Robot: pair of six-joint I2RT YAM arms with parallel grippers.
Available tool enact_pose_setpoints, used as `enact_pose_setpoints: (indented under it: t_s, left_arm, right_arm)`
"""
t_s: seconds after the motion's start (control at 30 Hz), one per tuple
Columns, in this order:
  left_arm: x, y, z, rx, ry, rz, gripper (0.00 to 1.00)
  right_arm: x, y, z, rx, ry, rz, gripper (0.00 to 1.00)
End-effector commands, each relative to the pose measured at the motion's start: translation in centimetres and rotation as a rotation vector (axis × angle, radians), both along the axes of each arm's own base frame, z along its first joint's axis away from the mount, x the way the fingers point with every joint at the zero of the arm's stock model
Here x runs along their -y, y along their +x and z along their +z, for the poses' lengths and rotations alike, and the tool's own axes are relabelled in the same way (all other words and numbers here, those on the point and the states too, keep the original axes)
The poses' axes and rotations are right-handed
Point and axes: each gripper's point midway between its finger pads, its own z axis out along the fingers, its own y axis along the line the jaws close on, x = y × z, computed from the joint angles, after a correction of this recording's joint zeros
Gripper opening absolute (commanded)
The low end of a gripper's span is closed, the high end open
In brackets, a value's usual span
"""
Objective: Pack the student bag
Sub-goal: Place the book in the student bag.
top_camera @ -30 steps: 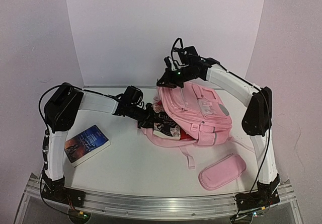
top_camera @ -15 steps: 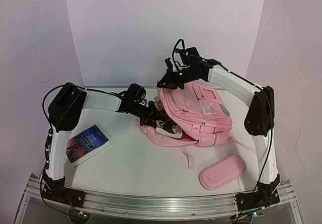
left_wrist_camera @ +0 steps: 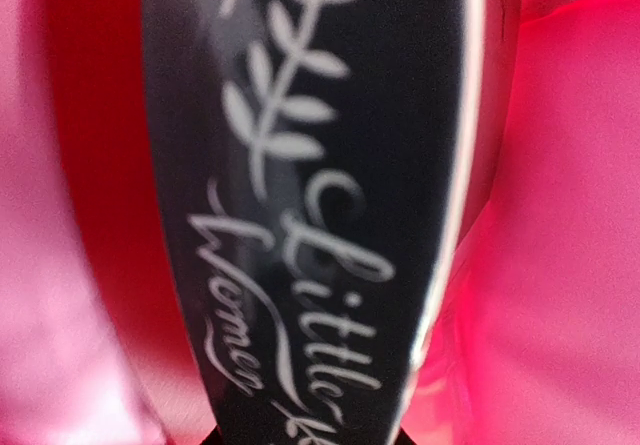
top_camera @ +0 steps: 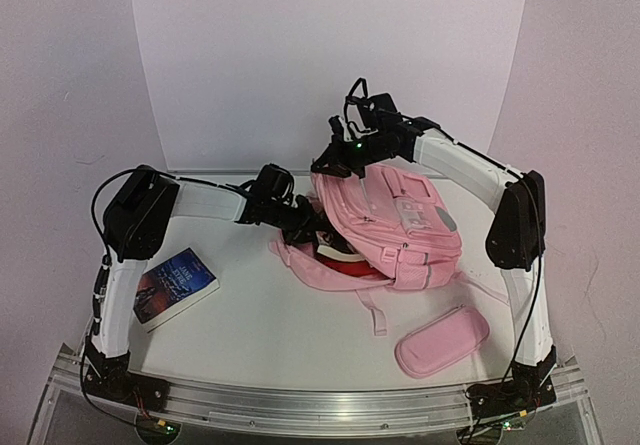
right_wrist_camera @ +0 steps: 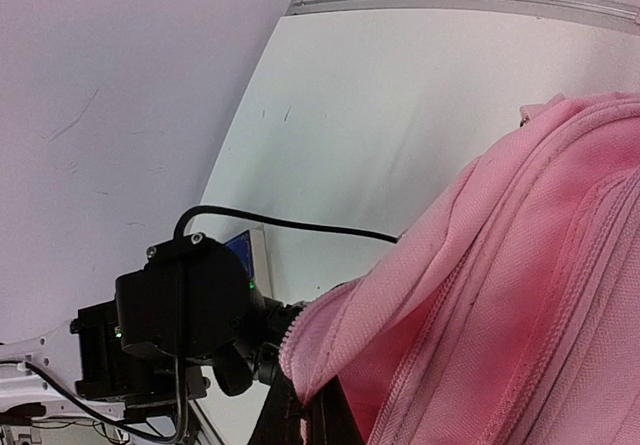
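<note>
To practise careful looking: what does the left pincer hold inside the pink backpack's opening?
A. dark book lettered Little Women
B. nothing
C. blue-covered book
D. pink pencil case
A: the left wrist view shows the dark book, lettered Little Women, amid the student bag's pink lining; the pencil case and blue-covered book lie on the table.

Left arm stretches low rightward, left gripper [top_camera: 304, 228] clamped on dark book [left_wrist_camera: 320, 205]. Right arm arches high, right gripper [top_camera: 325, 168] pinched shut on student bag [top_camera: 400, 227].
</note>
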Motion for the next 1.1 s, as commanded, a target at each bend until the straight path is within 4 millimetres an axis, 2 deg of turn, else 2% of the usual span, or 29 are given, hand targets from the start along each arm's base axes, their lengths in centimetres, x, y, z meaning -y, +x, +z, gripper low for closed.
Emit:
enact_pose_setpoints:
  t_s: [0.0, 0.07, 0.13, 0.23, 0.33, 0.4, 0.53, 0.63, 0.77, 0.83, 0.87, 1.07]
  left_arm:
    - [0.6, 0.5, -1.1, 0.001, 0.085, -0.047, 0.12]
    - [-0.1, -0.3, -1.4, 0.012, 0.158, -0.085, 0.31]
    - [-1.8, -1.2, -1.4, 0.017, 0.269, -0.098, 0.51]
    - [-4.0, -1.9, -0.9, 0.039, 0.384, -0.102, 0.68]
    - [-5.7, -2.4, -0.1, 0.049, 0.468, -0.106, 0.76]
    - [-6.4, -2.6, 1.1, 0.076, 0.486, -0.105, 0.78]
    - [-8.1, -1.9, 4.9, 0.191, 0.494, -0.06, 0.8]
    - [-10.3, -1.1, 5.7, 0.208, 0.493, -0.02, 0.75]
    - [-11.7, 0.6, 4.6, 0.247, 0.512, -0.055, 0.61]
    - [-11.3, 1.5, 4.3, 0.282, 0.509, -0.105, 0.57]
    - [-11.0, 1.6, 3.5, 0.273, 0.508, -0.134, 0.55]
    - [-9.6, 4.0, 1.8, 0.325, 0.519, -0.189, 0.54]
  right_arm:
    - [-1.4, -1.5, 9.0, 0.168, 0.173, 0.072, 0.0]
    - [-1.3, -1.4, 9.1, 0.179, 0.169, 0.069, 0.0]
    - [-1.0, -1.3, 8.9, 0.183, 0.161, 0.064, 0.0]
    - [-0.4, -1.0, 8.3, 0.174, 0.148, 0.052, 0.0]
    - [0.2, -0.4, 8.3, 0.173, 0.148, 0.039, 0.0]
    - [0.7, 0.0, 8.3, 0.175, 0.146, 0.028, 0.0]
    - [2.0, 0.5, 8.2, 0.163, 0.142, 0.013, 0.0]
    - [2.5, 0.0, 8.0, 0.153, 0.138, 0.023, 0.0]
    - [2.7, -0.8, 7.5, 0.134, 0.135, 0.038, 0.0]
    - [2.8, -1.0, 7.4, 0.128, 0.134, 0.041, 0.0]
    - [2.8, -1.1, 7.5, 0.128, 0.135, 0.043, 0.0]
    - [3.0, -1.6, 7.9, 0.128, 0.141, 0.051, 0.0]
